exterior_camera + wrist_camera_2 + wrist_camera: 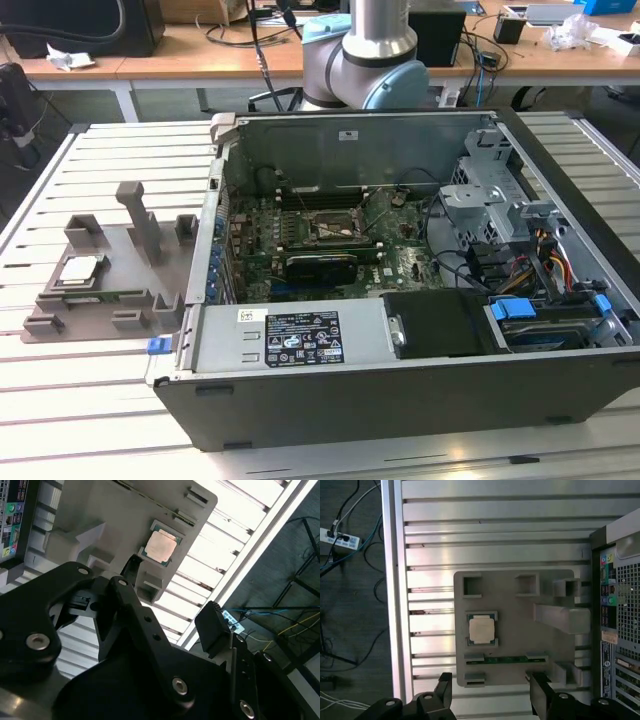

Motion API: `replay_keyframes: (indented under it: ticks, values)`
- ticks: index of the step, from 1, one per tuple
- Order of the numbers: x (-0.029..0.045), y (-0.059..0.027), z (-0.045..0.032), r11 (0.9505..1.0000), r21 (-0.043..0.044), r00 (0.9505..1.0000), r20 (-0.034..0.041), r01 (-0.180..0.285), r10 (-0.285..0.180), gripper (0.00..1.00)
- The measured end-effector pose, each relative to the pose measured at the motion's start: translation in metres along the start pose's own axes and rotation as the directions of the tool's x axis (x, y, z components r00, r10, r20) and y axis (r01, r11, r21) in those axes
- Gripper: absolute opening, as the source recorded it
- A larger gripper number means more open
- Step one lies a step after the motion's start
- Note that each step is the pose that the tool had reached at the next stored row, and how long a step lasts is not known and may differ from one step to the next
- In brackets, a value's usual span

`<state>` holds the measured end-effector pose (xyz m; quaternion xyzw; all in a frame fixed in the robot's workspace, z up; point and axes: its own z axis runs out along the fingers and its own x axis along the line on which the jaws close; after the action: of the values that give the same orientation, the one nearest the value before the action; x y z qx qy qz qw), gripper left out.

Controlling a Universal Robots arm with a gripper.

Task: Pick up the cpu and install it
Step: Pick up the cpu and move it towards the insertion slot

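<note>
The cpu (78, 268) is a small silver square with a thin green rim. It lies flat in a recess of the grey plastic tray (135, 295), on the exterior view's left beside the open computer case (400, 390). In both wrist views I look down on the cpu (482, 628) (161, 547) from well above. My gripper (492, 690) (172, 597) hangs over the tray's edge, apart from the chip. It is open, with nothing between its black fingers (445, 686). Inside the case, the dark socket frame (335, 228) sits on the green board.
The tray carries upright grey blocks (143, 215) close to the cpu. The case wall (212, 250) rises right beside the tray. The slatted metal table (90, 400) ends in an edge (395, 580), with cables on the floor beyond. Drive cages and wiring (520, 240) fill the case's right side.
</note>
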<state>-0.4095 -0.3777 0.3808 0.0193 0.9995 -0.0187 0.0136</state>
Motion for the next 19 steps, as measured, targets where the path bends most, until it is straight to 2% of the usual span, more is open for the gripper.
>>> replay_keyframes:
  ticks: [3, 8, 9, 11, 12, 19]
  values:
    - [0.0, 0.0001, 0.0007, 1.0, -0.0003, 1.0, 0.0, 0.0, 0.0, 0.72]
    - [0.0003, 0.0004, 0.0105, 1.0, -0.0005, 1.0, 0.0001, 0.004, -0.004, 0.72]
    - [0.0003, 0.0006, 0.0116, 0.9999, -0.0006, 0.9999, 0.0002, 0.012, -0.012, 0.72]
    - [0.0004, 0.0007, 0.0123, 0.9978, -0.002, 0.9978, 0.0021, 0.066, -0.066, 0.72]
    - [0.0003, 0.0008, 0.0128, 0.9974, -0.0023, 0.9974, 0.0028, 0.072, -0.072, 0.72]
    - [0.0007, 0.0012, 0.0231, 0.9974, -0.0023, 0.9974, 0.0025, 0.073, -0.073, 0.72]
